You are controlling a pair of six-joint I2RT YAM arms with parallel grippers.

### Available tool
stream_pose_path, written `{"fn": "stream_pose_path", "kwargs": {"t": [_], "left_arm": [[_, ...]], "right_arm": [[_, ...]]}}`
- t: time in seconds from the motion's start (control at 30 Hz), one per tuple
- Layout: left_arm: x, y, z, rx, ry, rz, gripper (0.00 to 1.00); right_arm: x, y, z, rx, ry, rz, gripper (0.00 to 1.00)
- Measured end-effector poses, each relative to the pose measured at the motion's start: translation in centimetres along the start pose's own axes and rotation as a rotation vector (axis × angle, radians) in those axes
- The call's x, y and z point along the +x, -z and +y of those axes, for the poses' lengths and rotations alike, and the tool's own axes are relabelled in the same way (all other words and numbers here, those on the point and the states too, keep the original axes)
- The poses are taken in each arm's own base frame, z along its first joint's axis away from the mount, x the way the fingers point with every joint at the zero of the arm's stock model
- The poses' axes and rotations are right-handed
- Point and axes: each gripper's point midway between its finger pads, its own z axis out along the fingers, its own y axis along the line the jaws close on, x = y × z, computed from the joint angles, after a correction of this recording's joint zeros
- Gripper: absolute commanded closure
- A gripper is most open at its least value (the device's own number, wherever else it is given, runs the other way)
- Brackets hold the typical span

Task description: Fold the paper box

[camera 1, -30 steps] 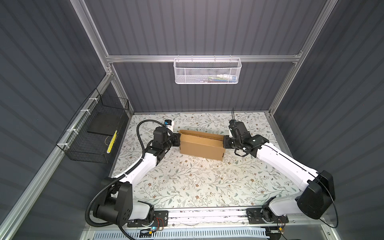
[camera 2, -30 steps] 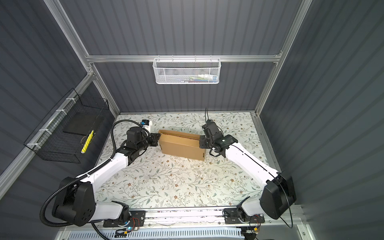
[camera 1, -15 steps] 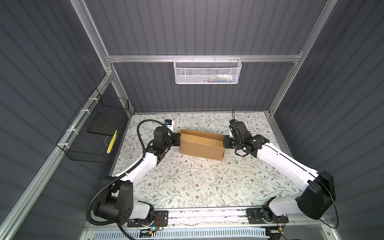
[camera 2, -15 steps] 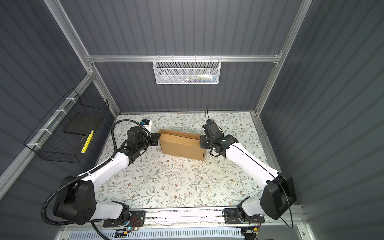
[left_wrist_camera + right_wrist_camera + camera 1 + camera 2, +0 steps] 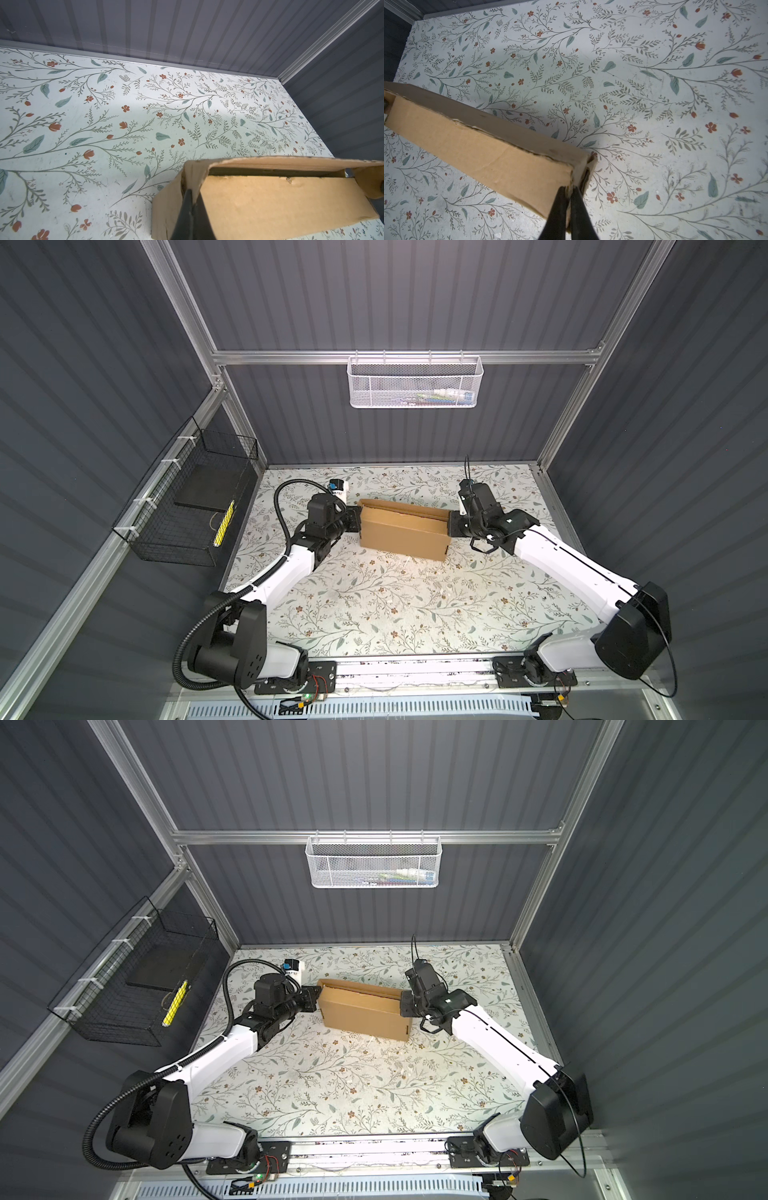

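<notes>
We are pinching the shallow rectangular paper box (image 5: 402, 533) of plain brown corrugated cardboard at both short ends. Our left gripper (image 5: 357, 519) is clamping its black fingers (image 5: 187, 209) tight over one end wall's upper edge, and our right gripper (image 5: 451, 523) is squeezing the opposite end wall just beside a corner. The box is spanning the gap between the two grippers over the white floral-patterned tabletop (image 5: 374, 605). Bare surface is lying open along both long edges, and we cannot tell whether the lower edge is touching down.

one paper box (image 5: 402, 531), two tools (image 5: 357, 519) (image 5: 451, 523), two baskets (image 5: 374, 385) (image 5: 174, 545)
</notes>
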Motion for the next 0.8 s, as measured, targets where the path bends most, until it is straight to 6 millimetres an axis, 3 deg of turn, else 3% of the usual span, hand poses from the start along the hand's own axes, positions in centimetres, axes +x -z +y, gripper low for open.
{"fn": "stream_pose_path", "kwargs": {"t": [0.27, 0.57, 0.8], "left_arm": [[0.0, 0.0, 0.0, 0.002, -0.001, -0.002, 1.0], [0.1, -0.2, 0.0, 0.006, 0.002, -0.001, 1.0], [0.2, -0.3, 0.0, 0.008, 0.002, -0.001, 1.0]], "right_arm": [[0.3, 0.2, -0.2, 0.006, 0.008, 0.005, 0.92], [0.1, 0.5, -0.2, 0.004, 0.03, -0.003, 0.7], [-1.3, 3.0, -0.1, -0.016, 0.124, -0.08, 0.61]]}}
